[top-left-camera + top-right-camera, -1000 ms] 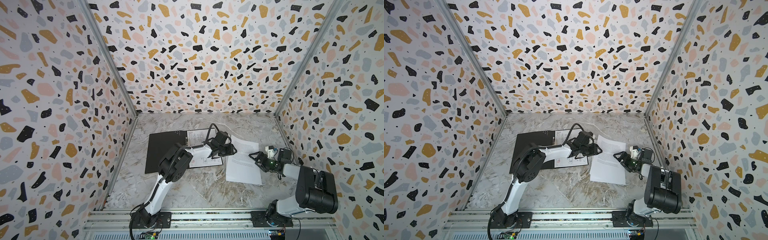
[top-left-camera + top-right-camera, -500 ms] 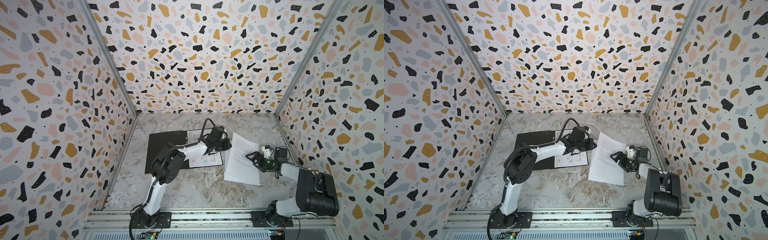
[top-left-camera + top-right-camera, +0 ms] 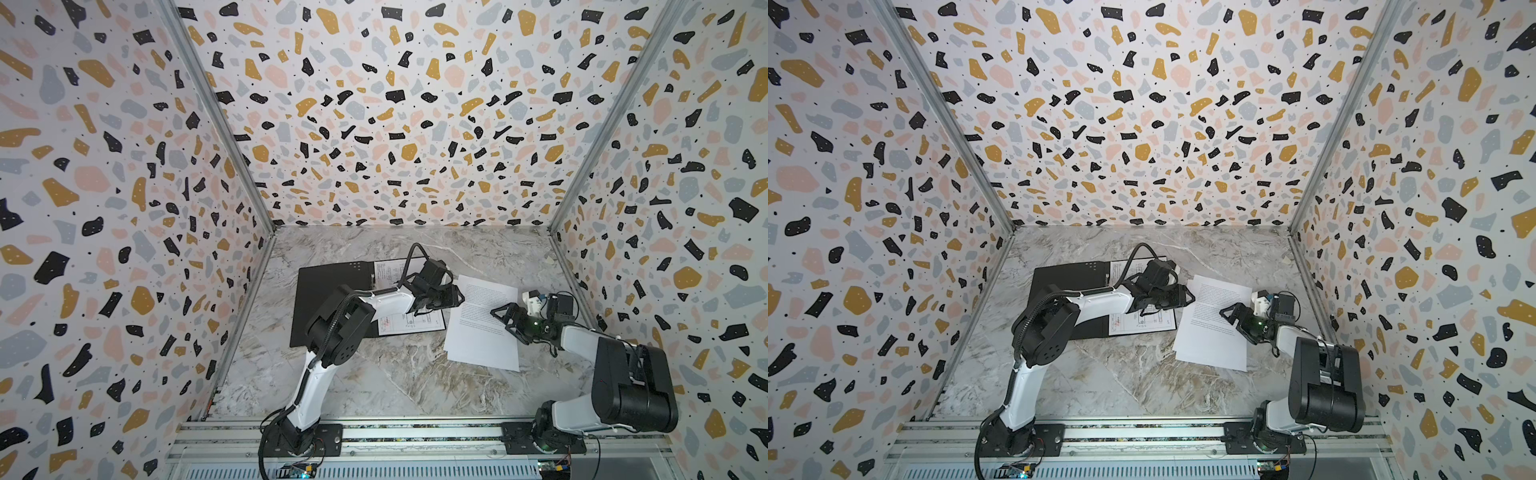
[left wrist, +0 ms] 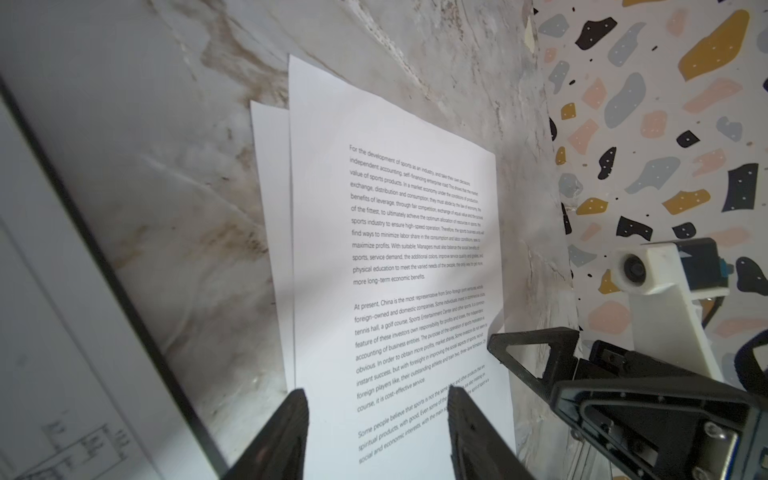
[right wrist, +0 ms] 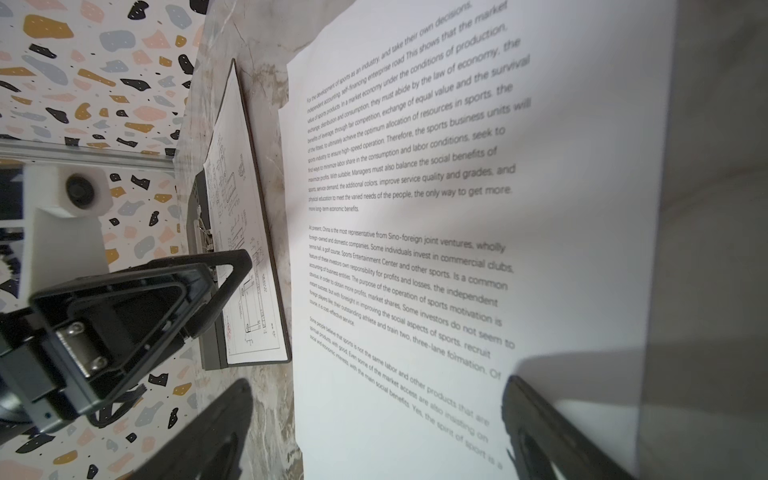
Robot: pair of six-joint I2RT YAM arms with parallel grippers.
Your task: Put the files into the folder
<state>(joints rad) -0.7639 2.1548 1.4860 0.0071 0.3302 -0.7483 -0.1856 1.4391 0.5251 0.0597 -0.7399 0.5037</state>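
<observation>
The folder [image 3: 332,299] lies open, black inside up, left of centre in both top views. A sheet with a line diagram [image 3: 415,326] rests on its right half. The printed text sheet [image 3: 482,332] lies on the marble just right of the folder [image 3: 1067,286], with a second white sheet's edge [image 4: 270,208] showing beneath it. My left gripper [image 3: 456,297] is open, its fingers [image 4: 286,432] straddling the text sheet's [image 4: 395,232] near edge. My right gripper [image 3: 505,323] hovers open over the same sheet's [image 5: 436,208] other side, holding nothing.
Terrazzo-patterned walls [image 3: 395,104] enclose the marble table [image 3: 395,374] on three sides. An aluminium rail [image 3: 415,432] with both arm bases runs along the front. The right wall stands close behind the right arm.
The text sheet has slid a little left, toward the folder. My left gripper closed briefly and has reopened. The right gripper has shifted slightly left and stayed open.
</observation>
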